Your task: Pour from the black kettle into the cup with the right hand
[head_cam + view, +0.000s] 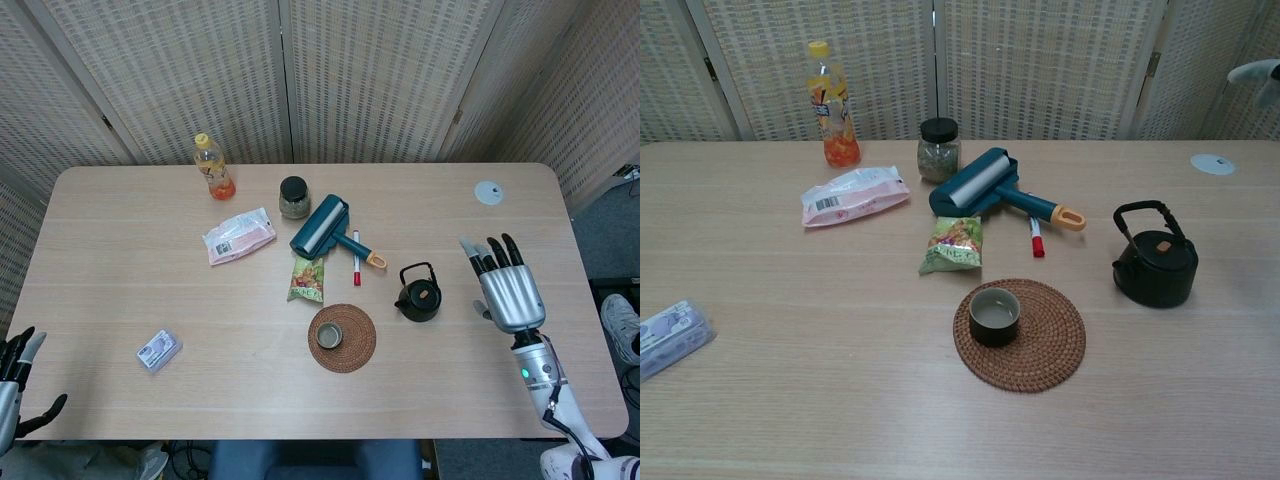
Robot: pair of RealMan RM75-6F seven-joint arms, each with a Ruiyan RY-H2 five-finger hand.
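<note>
The black kettle [419, 294] [1156, 265] stands upright on the table, right of the cup, with its handle raised. The small dark cup [329, 335] [994, 315] sits on a round woven coaster [356, 349] [1048, 345]. My right hand [507, 282] is open with fingers spread, to the right of the kettle and apart from it; in the chest view only its fingertips [1255, 72] show at the top right edge. My left hand [14, 385] is open over the table's front left corner.
Behind the coaster lie a green snack packet [307, 279], a red pen [355, 258] and a teal lint roller [323, 226]. Further back are a jar [294, 197], an orange drink bottle [214, 167] and a pink packet [240, 235]. A tissue pack [158, 349] lies front left, a white disc [488, 192] back right.
</note>
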